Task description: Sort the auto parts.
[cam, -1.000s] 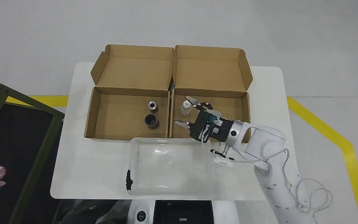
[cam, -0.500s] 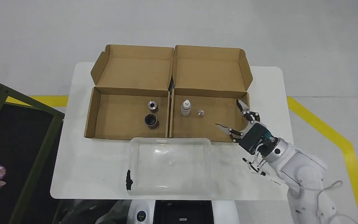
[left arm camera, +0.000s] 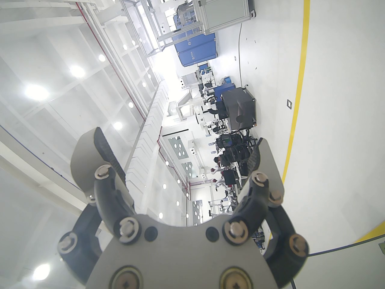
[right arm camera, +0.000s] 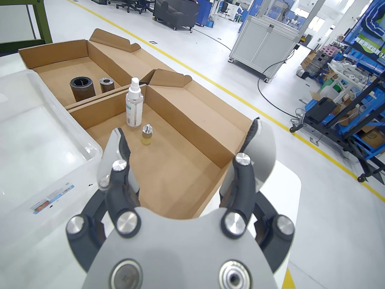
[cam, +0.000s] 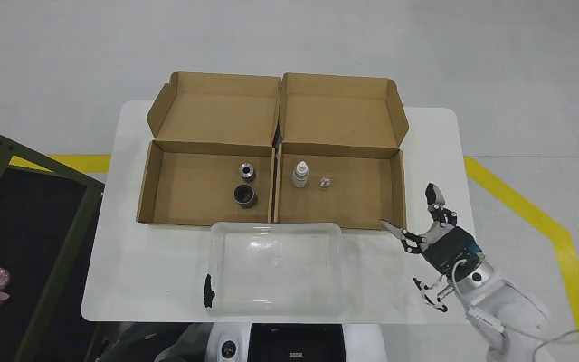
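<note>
- Sorting looks pretty much done from where I sit. The clear bin at the near edge of the worktop has nothing in it that I can make out, and the parts sit in the two cardboard boxes behind it.
- The left box holds the metal rounds: a dark sleeve and a smaller grey bushing, just beside each other near the wall shared with the other box. My guess is like goes with like.
- The right box has the spray bottle and a little brass fitting next to it. Both stand upright, which probably keeps them from rolling around.
- My right gripper hangs by that box's near outer corner, over the worktop. Its jaws are spread wide with nothing between them. Sitting outside the walls like that, it can't knock the bottle over.
- My left gripper is spread wide and empty too. It points roughly level across the hall, well away from the parts, which reads to me as parked so it doesn't crowd the boxes.
- There's a small dark thing at the bin's near left corner, but I can't tell what it is.
</note>
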### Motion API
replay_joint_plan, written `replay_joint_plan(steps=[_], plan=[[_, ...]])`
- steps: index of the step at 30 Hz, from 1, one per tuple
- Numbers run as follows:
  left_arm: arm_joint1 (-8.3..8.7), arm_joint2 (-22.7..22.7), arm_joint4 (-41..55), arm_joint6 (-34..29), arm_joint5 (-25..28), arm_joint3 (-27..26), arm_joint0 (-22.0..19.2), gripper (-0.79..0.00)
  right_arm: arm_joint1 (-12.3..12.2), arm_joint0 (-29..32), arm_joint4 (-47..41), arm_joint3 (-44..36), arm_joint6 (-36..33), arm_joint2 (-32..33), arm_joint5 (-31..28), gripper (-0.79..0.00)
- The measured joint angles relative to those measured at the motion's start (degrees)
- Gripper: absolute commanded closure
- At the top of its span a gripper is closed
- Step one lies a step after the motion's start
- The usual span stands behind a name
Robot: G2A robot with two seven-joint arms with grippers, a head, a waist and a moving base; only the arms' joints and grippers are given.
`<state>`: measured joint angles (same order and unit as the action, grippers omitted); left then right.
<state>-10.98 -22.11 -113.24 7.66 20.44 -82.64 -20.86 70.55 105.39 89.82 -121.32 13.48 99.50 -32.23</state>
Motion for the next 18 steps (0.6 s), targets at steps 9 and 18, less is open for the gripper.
replay_joint_plan(steps=[9,18], plan=[[0.0,0.0,0.0,0.0,0.0,0.0,0.0,-0.785,-0.1,2.6,-0.7,0.7,2.8,0.4,2.2,-0.785],[0.0,0.0,0.0,0.0,0.0,0.0,0.0,-0.785,-0.2,2.5,-1.4,1.2,3.2,0.6,2.7,-0.785]])
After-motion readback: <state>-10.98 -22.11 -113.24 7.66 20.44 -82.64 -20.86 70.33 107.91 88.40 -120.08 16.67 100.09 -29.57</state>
